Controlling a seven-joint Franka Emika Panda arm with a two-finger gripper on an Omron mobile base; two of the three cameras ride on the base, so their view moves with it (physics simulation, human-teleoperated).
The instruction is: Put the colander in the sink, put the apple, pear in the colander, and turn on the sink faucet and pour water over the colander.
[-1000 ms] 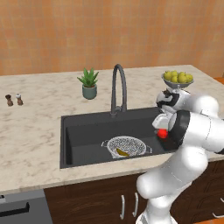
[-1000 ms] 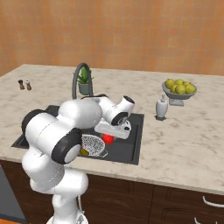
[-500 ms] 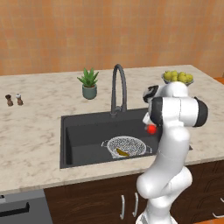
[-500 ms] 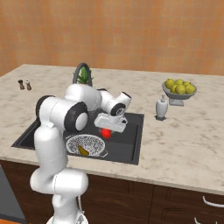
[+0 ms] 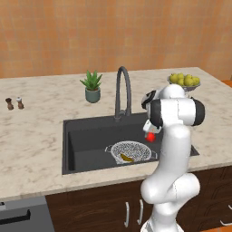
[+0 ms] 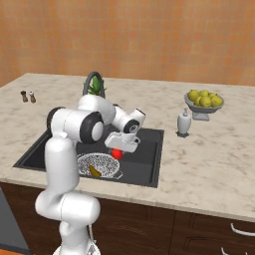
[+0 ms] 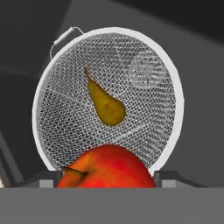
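Observation:
The colander sits in the dark sink, toward its front. The pear lies inside it. My gripper hangs above the colander's right rim, shut on the red apple. In the hand view the apple sits between the fingertips over the colander's near edge. The faucet stands behind the sink; no water shows.
A potted plant stands left of the faucet. A bowl of yellow-green fruit and a white dispenser bottle sit on the counter to the right. Two small shakers stand far left.
The arm has swung from the sink's right side toward the colander, carrying the apple with it. The colander and pear have stayed put.

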